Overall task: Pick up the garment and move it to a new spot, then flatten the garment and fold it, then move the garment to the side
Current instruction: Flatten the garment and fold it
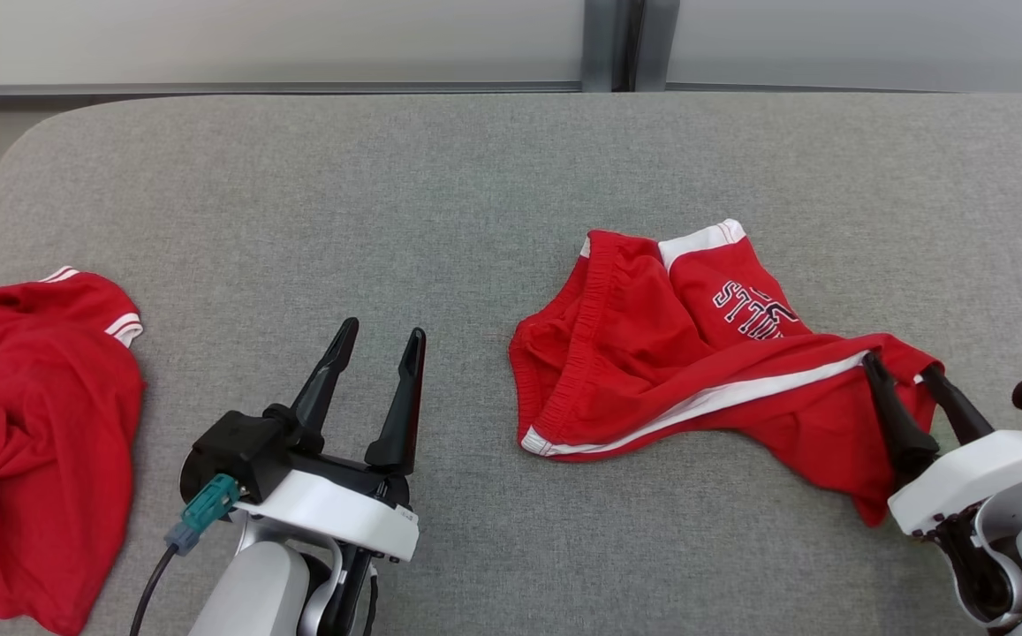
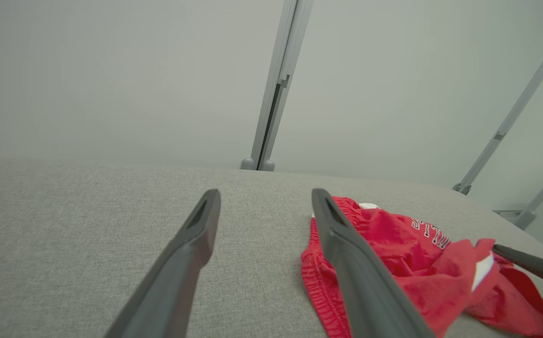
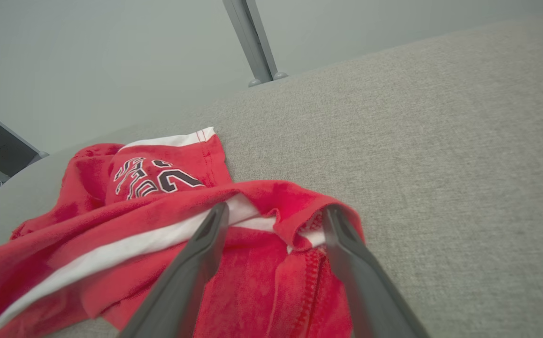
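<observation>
A: Step?

B: Looks like the first pick-up. The shorts (image 1: pixel 652 353) lie crumpled right of centre on the tabletop (image 1: pixel 475 177), nothing lifted yet.

A: Right pincer (image 1: pixel 899 364)?

B: Wide open at the near-right end of the shorts. Its fingers straddle a raised fold at the leg hem, so there's cloth between them but no pinch.

A: Left pincer (image 1: pixel 385 329)?

B: Also wide and holding nothing. It hangs over bare tabletop, left of the shorts and apart from them. The other garment (image 1: pixel 25 424) is at the far left, untouched.

A: Tips for the grab?

B: My call: push down so the whole fold sits deep between the fingers, then close. Taking just the hem's edge risks a slip. Lift straight up until the cloth hangs free before carrying it, as dragging would bunch it more. The left pincer could take the waistband end to spread the shorts for flattening.
</observation>
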Tool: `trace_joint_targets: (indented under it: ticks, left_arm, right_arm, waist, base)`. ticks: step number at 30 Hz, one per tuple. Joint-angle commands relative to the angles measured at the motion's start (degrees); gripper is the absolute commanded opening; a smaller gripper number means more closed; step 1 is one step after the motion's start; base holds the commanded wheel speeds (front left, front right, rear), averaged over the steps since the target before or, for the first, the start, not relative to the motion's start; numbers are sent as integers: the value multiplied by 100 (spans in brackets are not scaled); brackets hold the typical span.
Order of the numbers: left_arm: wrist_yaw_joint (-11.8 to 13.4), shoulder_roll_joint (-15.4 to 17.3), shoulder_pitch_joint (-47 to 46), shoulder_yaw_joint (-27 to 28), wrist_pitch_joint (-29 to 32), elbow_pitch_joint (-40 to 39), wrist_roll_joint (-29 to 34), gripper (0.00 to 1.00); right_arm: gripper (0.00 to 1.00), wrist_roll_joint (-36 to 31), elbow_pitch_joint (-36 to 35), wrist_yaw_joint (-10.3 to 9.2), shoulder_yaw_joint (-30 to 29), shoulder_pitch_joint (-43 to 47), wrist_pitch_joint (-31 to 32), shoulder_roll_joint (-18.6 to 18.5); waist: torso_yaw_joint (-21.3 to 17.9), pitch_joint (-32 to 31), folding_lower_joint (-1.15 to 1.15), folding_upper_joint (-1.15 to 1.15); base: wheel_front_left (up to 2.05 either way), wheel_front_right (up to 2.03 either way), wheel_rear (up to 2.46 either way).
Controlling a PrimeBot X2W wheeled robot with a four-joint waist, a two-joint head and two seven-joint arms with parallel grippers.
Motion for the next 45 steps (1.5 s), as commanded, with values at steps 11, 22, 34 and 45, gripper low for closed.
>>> trace_joint_targets:
  ticks: [11, 22, 34, 45]
  left_arm:
    - [-17, 21, -137, -3, -1, 21, -48, 100]
    - [12, 21, -128, 7, -1, 7, -66, 100]
    - [-47, 21, -36, -103, -1, 107, 15, 100]
    - [-151, 22, 88, -441, -1, 141, -108, 100]
  right_arm:
    - [100, 209, 319, 1, 304, -362, 69, -407]
    - [0, 345, 464, 1, 551, -391, 121, -518]
    - [0, 1347, 87, 1, 149, -61, -186, -517]
    - [0, 2168, -334, 1, -86, 288, -227, -734]
  waist:
    - [113, 72, 0, 0]
    - [86, 33, 0, 0]
    - [65, -124, 0, 0]
    - [50, -293, 0, 0]
  base:
    - [0, 0, 0]
    - [0, 0, 0]
    - [0, 0, 0]
    - [0, 0, 0]
